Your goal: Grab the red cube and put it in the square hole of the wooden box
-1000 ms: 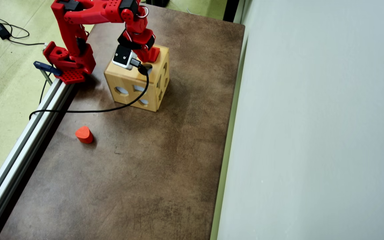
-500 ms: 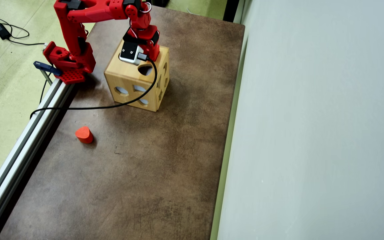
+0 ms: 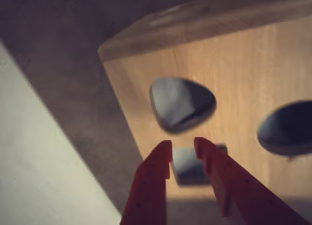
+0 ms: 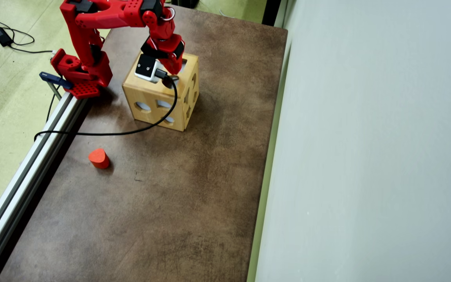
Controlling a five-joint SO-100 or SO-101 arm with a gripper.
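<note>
While the pincer (image 3: pixel 183 148) hovers empty, slightly parted, above the square hole (image 3: pixel 187 166)

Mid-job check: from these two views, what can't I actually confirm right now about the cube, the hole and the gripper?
- Red cube: seen in neither view, so whether it dropped inside the wooden box cannot be told.
- Square hole: in the wrist view, partly covered by the gripper fingers and blurred; its inside is dark.
- Box top: in the overhead view, the arm and its camera cover most of it.
- Orange-red block: outside the wrist view.
</note>
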